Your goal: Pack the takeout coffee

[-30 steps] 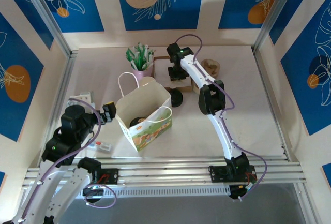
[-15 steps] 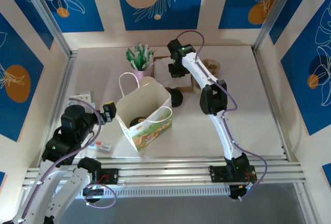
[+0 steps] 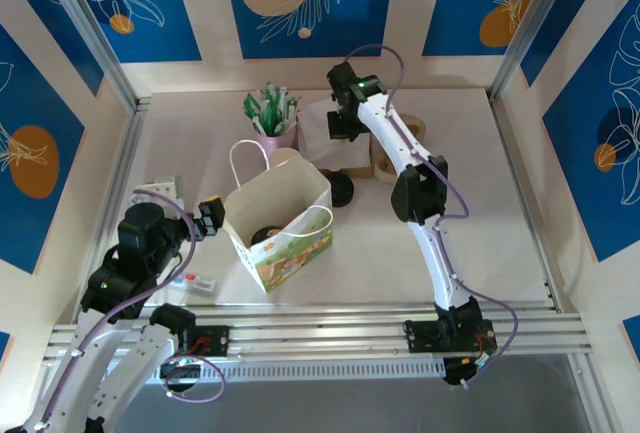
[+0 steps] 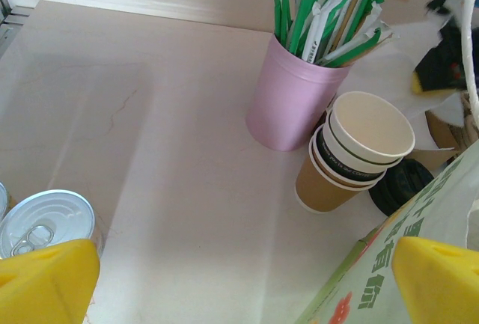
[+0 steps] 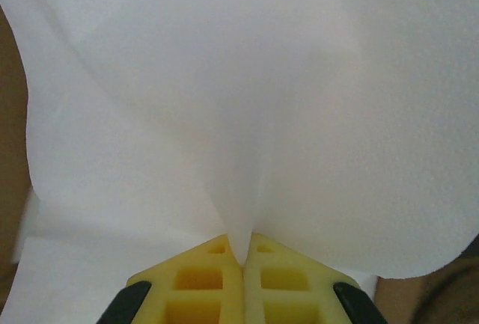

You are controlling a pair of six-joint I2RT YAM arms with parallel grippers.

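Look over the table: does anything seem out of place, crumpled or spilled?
Yes: the white napkin at the back is puckered into a sharp fold, pinched between the shut fingers of the right gripper. Nothing looks spilled.

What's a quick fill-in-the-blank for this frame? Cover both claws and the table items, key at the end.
1. The right claw is shut on a napkin coloured ____.
2. The left claw is ____.
3. The wrapped sticks stand in a holder coloured ____.
Missing words: white; open; pink.
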